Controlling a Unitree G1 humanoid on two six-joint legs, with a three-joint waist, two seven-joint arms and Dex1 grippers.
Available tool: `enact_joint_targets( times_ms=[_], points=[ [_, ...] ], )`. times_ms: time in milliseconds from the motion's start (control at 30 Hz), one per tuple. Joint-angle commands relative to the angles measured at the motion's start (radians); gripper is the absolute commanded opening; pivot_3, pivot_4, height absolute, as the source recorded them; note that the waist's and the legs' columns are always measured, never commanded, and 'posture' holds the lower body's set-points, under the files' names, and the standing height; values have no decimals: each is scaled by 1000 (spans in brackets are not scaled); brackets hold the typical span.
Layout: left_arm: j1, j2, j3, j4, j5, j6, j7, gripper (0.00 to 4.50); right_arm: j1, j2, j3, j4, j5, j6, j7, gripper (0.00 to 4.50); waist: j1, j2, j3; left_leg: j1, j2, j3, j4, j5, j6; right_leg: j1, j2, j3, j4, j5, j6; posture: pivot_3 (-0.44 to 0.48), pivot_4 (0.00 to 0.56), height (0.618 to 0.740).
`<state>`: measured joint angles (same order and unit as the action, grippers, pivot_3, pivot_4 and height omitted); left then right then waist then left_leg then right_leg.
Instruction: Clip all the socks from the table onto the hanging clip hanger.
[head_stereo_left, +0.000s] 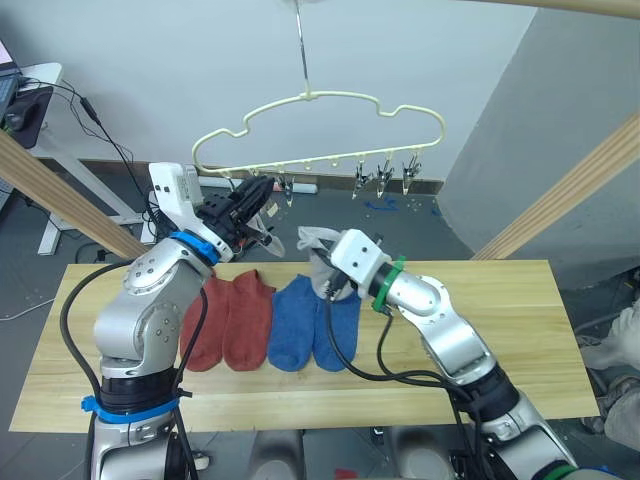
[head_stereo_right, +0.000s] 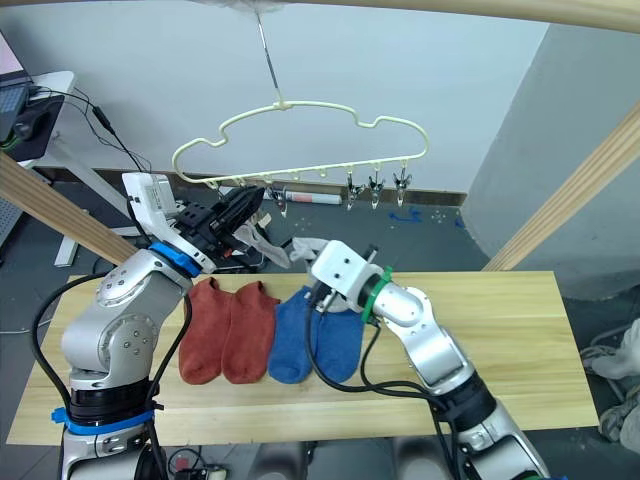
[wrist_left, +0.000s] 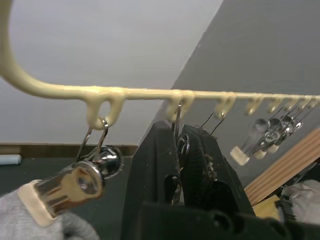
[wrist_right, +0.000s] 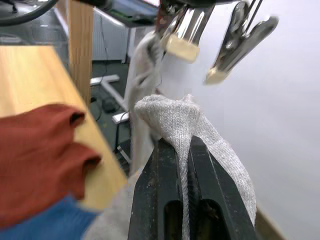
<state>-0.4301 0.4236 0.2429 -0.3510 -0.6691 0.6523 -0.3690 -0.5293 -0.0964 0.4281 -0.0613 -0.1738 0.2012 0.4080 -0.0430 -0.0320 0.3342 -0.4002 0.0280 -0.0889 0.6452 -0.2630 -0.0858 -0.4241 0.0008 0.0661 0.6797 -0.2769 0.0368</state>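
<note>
Two hands share this step, and the handover between them looks like the weak point. The right hand (wrist_right: 187, 150) is clamped on the cuff of a light grey soft-fabric ankle sock (wrist_right: 200, 127), holding it up just below the metal clips, while the left hand (wrist_left: 180, 150) is closed around one small metal clip (wrist_left: 182, 145) on the pale yellow wavy wire clip hanger (head_stereo_left: 320, 97). If that clip is not pressed open wide enough, or the hanger swings on its slim hook, the cuff may miss the clip's mouth, and the sock would fall back to the pale wooden plank worktop (head_stereo_left: 520, 330) once let go. A thin bite on the fabric could slip out too. Another grey sock (head_stereo_right: 268, 250) already appears to hang from a neighbouring clip (wrist_left: 70, 182). Four socks lie flat side by side on the worktop: a rust-red pair (head_stereo_left: 232, 320) and a blue pair (head_stereo_left: 312, 325), touching each other, toes toward the robot.
</note>
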Motion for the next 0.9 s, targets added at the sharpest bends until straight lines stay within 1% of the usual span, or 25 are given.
enact_joint_targets(
  times_ms=[33,200,500,900],
  points=[
    [-25,-5,35,-49,-63,47,41,142,-38,50,9,31,-23,-59,-47,0,1,0,0,0,0,0,0,0,0,0,0,0,0,0,0,-12,344,735],
    [-39,-17,43,-46,-94,77,77,142,-55,92,23,64,-31,-75,-58,0,3,0,0,0,0,0,0,0,0,0,-2,0,0,0,0,-16,340,735],
    [-36,-40,39,-52,-118,92,117,142,-58,135,14,76,-32,-92,-60,0,2,0,0,0,0,0,0,0,0,0,-2,-1,0,0,0,-18,338,735],
    [-13,-38,42,-67,-143,110,145,142,-75,161,-12,94,-30,-116,-85,0,3,0,0,0,0,-1,0,0,0,0,-3,-1,0,0,0,-8,338,735]
  ],
)
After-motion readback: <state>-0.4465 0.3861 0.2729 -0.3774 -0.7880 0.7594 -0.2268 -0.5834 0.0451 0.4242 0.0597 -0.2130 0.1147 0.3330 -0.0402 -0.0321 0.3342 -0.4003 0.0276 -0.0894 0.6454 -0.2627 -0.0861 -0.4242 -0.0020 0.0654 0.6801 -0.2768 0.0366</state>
